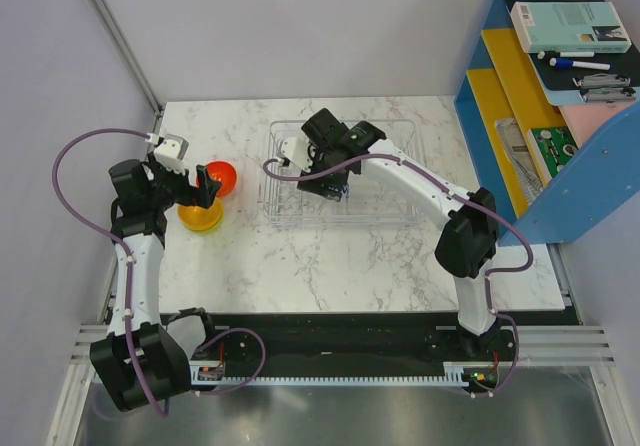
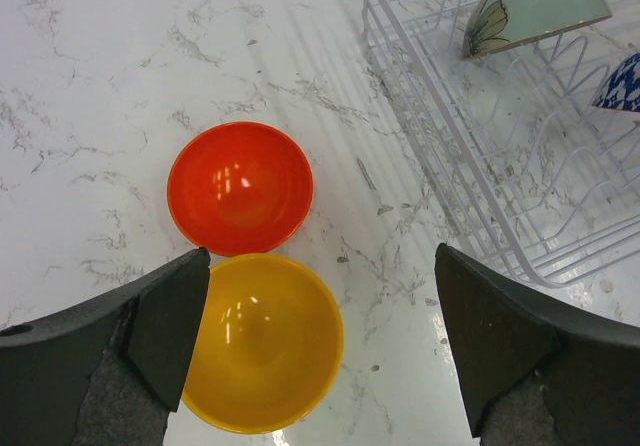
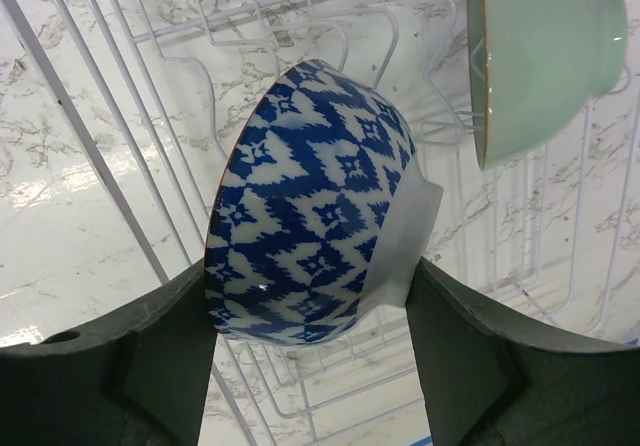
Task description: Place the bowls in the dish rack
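One bowl racked, one held in the rack, two left on the table.

Your right gripper [image 3: 308, 266] is clamped on the blue-white zigzag bowl [image 3: 310, 236], with its fingers against rim and foot. It holds the bowl on edge among the wires of the dish rack [image 2: 470, 186]. The pale grey-green bowl [image 3: 540, 56] stands on edge just beside it, with nothing gripping it. Your left gripper [image 2: 320, 254] hangs spread wide and empty over the red-orange bowl [image 2: 240, 188] and the orange-yellow bowl [image 2: 262, 341]. These two sit side by side, seemingly touching, on the marble table [image 1: 330, 266] near the rack. I judge you about halfway: let this bowl go, then fetch those two. No other bowl shows.
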`<state>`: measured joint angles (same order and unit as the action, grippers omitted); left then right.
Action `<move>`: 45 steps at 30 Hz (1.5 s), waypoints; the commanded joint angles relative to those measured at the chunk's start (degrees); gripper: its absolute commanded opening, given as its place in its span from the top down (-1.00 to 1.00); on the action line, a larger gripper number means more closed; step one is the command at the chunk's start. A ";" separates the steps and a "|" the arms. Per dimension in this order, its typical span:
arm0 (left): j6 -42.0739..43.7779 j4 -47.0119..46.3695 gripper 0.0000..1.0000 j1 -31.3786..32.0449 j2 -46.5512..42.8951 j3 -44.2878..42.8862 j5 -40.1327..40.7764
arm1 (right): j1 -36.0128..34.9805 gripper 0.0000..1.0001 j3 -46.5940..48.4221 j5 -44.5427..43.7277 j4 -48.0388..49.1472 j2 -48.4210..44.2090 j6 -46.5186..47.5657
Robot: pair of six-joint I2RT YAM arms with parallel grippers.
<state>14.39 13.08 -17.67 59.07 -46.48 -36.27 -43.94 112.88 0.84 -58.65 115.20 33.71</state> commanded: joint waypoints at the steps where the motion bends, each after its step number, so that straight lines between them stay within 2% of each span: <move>1: -1.47 -2.36 -0.99 -0.52 -0.97 0.16 -1.70 | -0.44 1.00 4.37 -3.21 2.58 -2.43 0.91; 13: -1.38 -2.71 -0.99 -0.52 -0.97 0.60 -2.13 | -0.62 1.00 1.91 -5.06 5.13 -2.79 1.70; 45: -1.38 -2.62 -0.99 -0.79 -1.24 0.69 -2.49 | -3.87 1.00 1.55 -2.95 6.36 6.44 3.02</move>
<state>14.37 12.60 -17.96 59.07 -45.93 -36.82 -46.26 113.99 -2.70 -54.41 120.53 35.83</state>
